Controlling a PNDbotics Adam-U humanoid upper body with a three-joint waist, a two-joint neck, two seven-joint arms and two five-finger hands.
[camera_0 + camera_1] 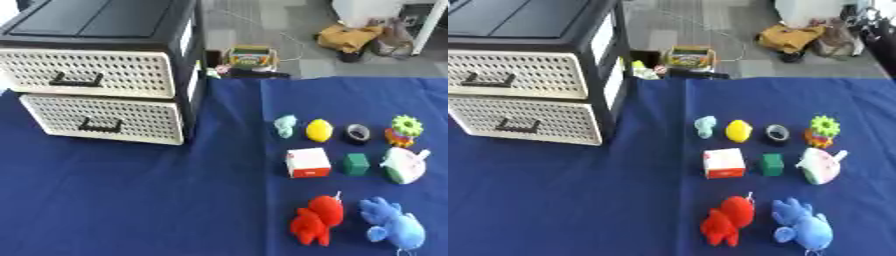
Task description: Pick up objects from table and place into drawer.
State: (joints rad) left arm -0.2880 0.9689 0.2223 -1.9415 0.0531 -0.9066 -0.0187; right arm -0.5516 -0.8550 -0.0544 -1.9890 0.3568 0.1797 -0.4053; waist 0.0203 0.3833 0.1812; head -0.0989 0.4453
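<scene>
Neither of the robot's hands shows in either eye view, so their state cannot be told, and places cannot be given from a hand; I give them from the drawer unit instead.

The things to be put away lie in three rows on the blue cloth (pixel 131 200), well to the right of the drawer unit (pixel 105 70). Far row: a pale teal toy (pixel 285 125), a yellow lemon (pixel 319 130), a dark ring (pixel 357 133) and a green-topped gear toy (pixel 403 130). Middle row: a white and red box (pixel 308 162), a green cube (pixel 356 164) and a white and pink round toy (pixel 403 165). Near row: a red plush (pixel 317 220) and a blue plush (pixel 392 223).

Both drawers, upper (pixel 87 72) and lower (pixel 105 118), look shut, each with a dark handle. So the step in hand is probably opening one: hook the handle squarely and pull straight out, so the light cabinet does not slide on the cloth. After that, the teal toy or a plush, being nearest the unit or softest, would be an easy first pick.

No writing can be read. The box's red band and a colourful box (pixel 251 56) on the floor beyond the table carry markings too unclear to make out.
</scene>
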